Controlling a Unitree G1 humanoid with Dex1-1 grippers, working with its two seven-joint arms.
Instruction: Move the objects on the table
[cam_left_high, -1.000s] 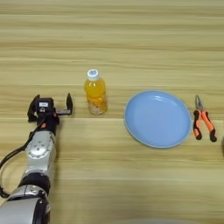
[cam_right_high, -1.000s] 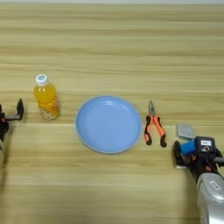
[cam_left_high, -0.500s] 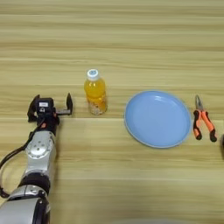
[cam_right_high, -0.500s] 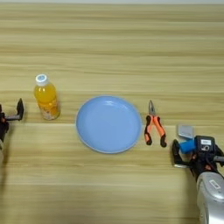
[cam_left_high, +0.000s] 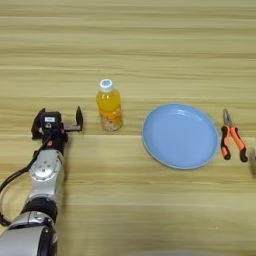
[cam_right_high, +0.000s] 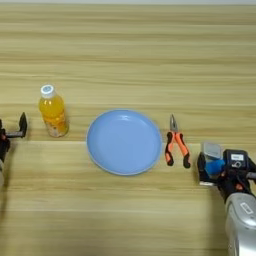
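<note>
**Right gripper at the blue block; left arm idle by the bottle**

The wooden counter (cam_right_high: 130, 55) carried four things in a loose row. A small bottle of orange juice (cam_left_high: 109, 106) with a white cap stood upright towards the left. To its right, well apart from it, a light-blue plate (cam_right_high: 124, 142) lay flat. Just beside the plate's right rim lay the pliers (cam_right_high: 177, 145), orange-and-black handles towards the robot and metal nose pointing away; they did not touch the plate.

Near the right edge, the right gripper (cam_right_high: 216, 169) sat low at the counter, to the right of the pliers and apart from them. The bright-blue block (cam_right_high: 215, 166) showed between its black fingers, which stood on either side of it. A pale grey patch showed just behind the block; what it was could not be told. The fingers were open around the block, though whether it was lifted off the counter could not be told.

The left gripper (cam_left_high: 56, 121) rested at the left side, left of the bottle and apart from it. Its two black fingers (cam_left_high: 78, 118) were spread wide with nothing between them, and its grey forearm ran back towards the lower left corner.
</note>
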